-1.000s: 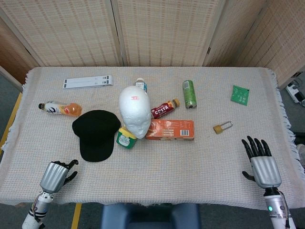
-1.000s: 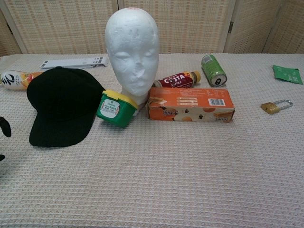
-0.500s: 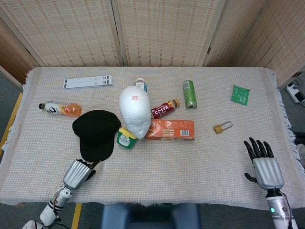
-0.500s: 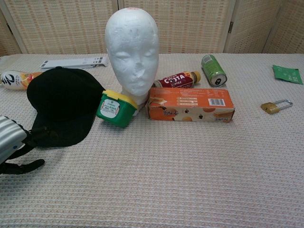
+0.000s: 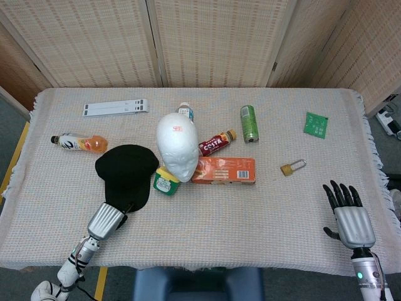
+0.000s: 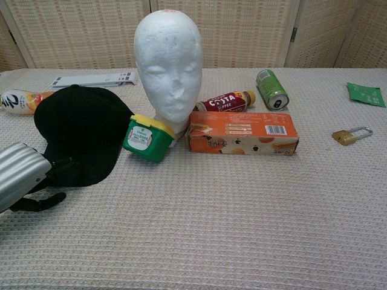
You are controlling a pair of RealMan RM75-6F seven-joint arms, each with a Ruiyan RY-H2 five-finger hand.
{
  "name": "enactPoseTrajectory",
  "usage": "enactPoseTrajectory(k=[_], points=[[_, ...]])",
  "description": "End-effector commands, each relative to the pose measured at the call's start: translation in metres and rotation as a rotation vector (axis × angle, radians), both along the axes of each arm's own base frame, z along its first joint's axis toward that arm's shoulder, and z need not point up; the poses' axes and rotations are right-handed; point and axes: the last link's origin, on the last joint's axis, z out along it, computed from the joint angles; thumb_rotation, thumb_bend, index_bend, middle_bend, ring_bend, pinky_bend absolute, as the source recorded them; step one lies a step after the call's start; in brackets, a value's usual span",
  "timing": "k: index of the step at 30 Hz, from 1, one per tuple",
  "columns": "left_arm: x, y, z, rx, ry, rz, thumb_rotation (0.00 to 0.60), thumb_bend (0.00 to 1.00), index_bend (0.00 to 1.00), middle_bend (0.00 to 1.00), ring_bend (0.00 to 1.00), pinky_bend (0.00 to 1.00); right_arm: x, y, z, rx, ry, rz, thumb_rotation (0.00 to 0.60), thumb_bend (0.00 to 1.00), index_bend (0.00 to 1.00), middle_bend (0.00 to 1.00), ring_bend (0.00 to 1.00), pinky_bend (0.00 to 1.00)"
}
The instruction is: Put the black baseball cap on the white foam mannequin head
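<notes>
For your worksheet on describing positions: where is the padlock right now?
The padlock lies on the right part of the table in the head view, right of the orange box and below the green packet.

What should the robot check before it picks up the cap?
1. Left hand at the cap: ok, its fingers reach the brim's near edge.
2. Cap held firmly: cannot tell, the fingertips are dark against the dark brim.
3. Foam head upright and bare: ok.
4. Space beside the foam head: not ok, the green tub leans against its base next to the cap.
5. Right hand out of the way: ok, open, far from everything.
6. Nothing lying on the cap: ok.
</notes>
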Motion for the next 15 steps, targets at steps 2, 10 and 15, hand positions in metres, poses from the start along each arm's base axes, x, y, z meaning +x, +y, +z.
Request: enactPoseTrajectory(k=[2, 10, 15], points=[[-0.002, 0.006, 0.001, 0.010, 0.019, 0.019, 0.600, 0.35, 0.37, 1.00, 1.00, 1.00, 0.000, 0.000, 0.001, 0.000, -0.002, -0.002, 0.600, 0.03, 0.00, 0.00, 0.00, 0.00], [-0.003, 0.013, 0.002, 0.023, 0.024, 0.042, 0.600, 0.36, 0.37, 1.00, 1.00, 1.00, 0.001, 0.001, 0.001, 0.006, -0.001, 0.000, 0.600, 0.03, 0.00, 0.00, 0.00, 0.00], [0.000, 0.017, 0.004, 0.039, 0.009, 0.038, 0.600, 0.36, 0.38, 1.00, 1.00, 1.00, 0.001, 0.002, 0.000, 0.014, -0.001, -0.002, 0.600, 0.03, 0.00, 0.00, 0.00, 0.00]])
